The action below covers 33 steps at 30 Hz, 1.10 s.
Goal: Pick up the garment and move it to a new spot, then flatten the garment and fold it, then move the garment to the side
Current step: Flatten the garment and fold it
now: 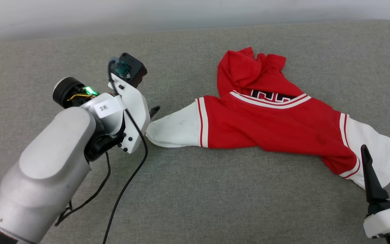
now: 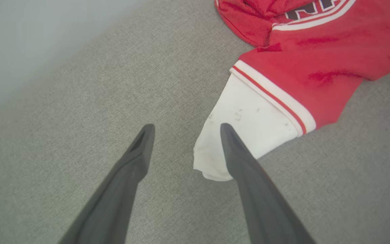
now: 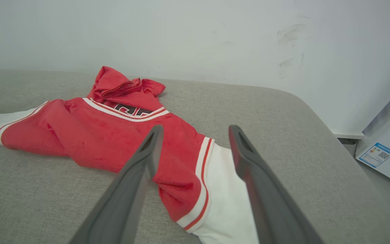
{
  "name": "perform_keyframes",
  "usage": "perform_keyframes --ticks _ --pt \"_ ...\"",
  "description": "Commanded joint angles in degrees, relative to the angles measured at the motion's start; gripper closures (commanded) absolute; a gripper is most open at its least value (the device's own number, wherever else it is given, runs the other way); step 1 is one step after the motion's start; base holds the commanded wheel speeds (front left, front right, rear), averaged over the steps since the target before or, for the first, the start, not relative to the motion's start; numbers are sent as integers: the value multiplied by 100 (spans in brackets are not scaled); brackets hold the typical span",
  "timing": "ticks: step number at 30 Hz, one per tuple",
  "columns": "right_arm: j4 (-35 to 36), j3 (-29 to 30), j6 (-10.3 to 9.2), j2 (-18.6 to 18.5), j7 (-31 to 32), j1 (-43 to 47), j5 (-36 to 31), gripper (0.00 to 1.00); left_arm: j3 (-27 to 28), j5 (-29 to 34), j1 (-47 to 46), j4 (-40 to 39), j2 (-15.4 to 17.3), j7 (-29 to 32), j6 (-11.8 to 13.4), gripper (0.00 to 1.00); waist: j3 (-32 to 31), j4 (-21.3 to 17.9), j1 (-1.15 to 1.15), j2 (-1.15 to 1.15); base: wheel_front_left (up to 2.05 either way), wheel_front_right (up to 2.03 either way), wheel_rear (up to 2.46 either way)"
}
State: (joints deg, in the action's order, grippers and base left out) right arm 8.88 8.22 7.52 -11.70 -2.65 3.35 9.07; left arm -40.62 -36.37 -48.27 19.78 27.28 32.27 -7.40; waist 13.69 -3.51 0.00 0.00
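The garment (image 1: 269,125) lies crumpled and stretched sideways on the grey cushion, red body in the middle and a white sleeve at each end. Its upper part is bunched toward the wall, with dark lettering showing under striped trim. My left gripper (image 1: 152,113) is at the left sleeve's tip. In the left wrist view it (image 2: 186,127) stands open, one finger over the left sleeve (image 2: 249,125) and the other over bare cushion. My right gripper (image 1: 382,149) is open over the right sleeve (image 3: 229,189); in its wrist view the gripper (image 3: 195,128) straddles the striped band where the sleeve joins the red body, nothing held.
The grey cushion (image 1: 195,189) runs wide, with a pale wall (image 3: 195,34) behind it. Its rounded right edge (image 3: 333,135) drops off near a white box with a blue label (image 3: 381,154). A black cable (image 1: 127,183) hangs from my left arm.
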Motion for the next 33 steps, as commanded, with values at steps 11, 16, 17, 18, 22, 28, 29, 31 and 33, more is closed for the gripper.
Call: perform_keyframes --ticks 11,16,17,18,22,28,29,31,33 --pt "-220 -231 -6 44 -27 -382 56 0 -1566 -882 -730 800 240 694 -1 0 377 -308 0 0 0 0 0" --pt "-323 -292 -6 51 -45 -456 71 0 -2186 -1095 -705 1267 279 639 -1 0 481 -393 0 0 0 0 0" --pt "-337 -283 -6 50 -54 -466 75 0 -2272 -1146 -668 1326 258 608 -2 0 488 -397 0 0 0 0 0" --pt "-352 -271 -6 52 -56 -465 75 0 -2400 -1220 -620 1362 239 610 -2 0 492 -395 0 0 0 0 0" --pt "-379 -239 -6 61 -30 -443 75 0 -2824 -1415 -590 1415 293 486 -3 100 459 -365 0 0 0 0 0" --pt "-278 -123 -6 -168 114 -497 101 0 -2750 -1664 -778 1343 460 -509 0 100 256 -258 0 0 0 0 0" --pt "-256 -88 -6 -248 152 -520 113 0 -2694 -1694 -787 1319 505 -691 0 100 222 -238 0 0 0 0 0" --pt "-196 24 -6 -481 270 -582 169 0 -2584 -1734 -784 1290 607 -1022 -1 100 146 -183 0 0 0 0 0" --pt "-119 125 -6 -720 475 -608 255 0 -2449 -1777 -750 1235 717 -1293 39 100 88 -119 0 0 0 0 0"
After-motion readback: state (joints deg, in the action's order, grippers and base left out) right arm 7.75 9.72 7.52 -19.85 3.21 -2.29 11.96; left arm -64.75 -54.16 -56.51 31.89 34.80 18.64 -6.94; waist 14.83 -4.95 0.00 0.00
